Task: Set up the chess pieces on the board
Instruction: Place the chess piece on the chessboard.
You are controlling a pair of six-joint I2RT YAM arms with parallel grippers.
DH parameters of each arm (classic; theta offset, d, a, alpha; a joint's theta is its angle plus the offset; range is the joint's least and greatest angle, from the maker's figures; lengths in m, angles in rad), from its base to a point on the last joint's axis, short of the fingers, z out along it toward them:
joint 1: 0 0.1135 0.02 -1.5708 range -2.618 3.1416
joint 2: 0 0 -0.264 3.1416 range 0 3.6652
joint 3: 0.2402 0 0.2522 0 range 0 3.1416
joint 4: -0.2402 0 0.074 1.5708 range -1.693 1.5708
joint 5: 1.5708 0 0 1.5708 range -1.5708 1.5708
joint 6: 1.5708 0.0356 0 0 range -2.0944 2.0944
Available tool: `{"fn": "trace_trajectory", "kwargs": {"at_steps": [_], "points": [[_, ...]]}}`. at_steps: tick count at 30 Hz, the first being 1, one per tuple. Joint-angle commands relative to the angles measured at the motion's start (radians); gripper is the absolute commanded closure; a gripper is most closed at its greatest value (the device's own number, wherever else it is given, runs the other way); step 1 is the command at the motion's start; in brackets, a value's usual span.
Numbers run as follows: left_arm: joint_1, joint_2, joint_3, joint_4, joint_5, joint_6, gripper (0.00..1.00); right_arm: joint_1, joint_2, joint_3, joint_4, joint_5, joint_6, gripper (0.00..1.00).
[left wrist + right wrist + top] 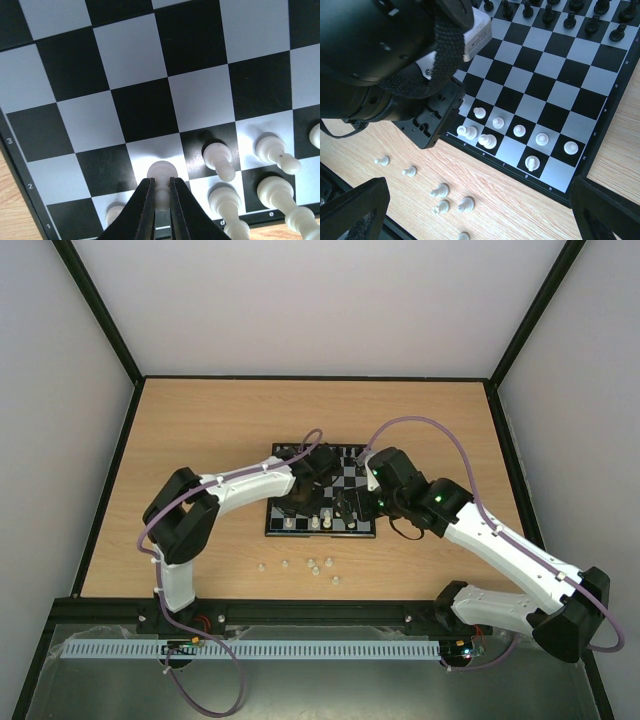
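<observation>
My left end effector (161,184) is pinched tight on a small white pawn (161,171). Its thin black fingers (145,205) sit either side of the stem, over a pale square in the second rank near the board's 6 o'clock edge. I can't tell if the pawn's base touches down. The flat black-and-pale-grey square chessboard (348,472) lies mid-way across the light wooden table (200,430), with both arms reaching over it. My right end effector (479,200) is spread wide and holds nothing, hanging above the board's near edge. Standing white pieces (519,130) fill part of the two near ranks: a line of pawns with four pieces behind them. Black pieces (570,17) line the far side at 12 o'clock. Loose white pieces (440,190) lie scattered on bare wood at 6 o'clock of the board, near it but not touching.
</observation>
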Motion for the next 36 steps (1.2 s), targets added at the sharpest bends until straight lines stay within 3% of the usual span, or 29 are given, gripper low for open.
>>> {"fn": "trace_trajectory", "kwargs": {"at_steps": [1, 36], "points": [[-0.006, 0.031, 0.028, 0.004, 0.017, 0.015, 0.91, 0.001, -0.014, -0.014, -0.014, -0.001, -0.005, 0.00], [-0.006, 0.044, -0.021, -0.006, -0.015, 0.009, 0.87, 0.000, -0.007, -0.026, -0.006, -0.010, -0.007, 0.00]]}}
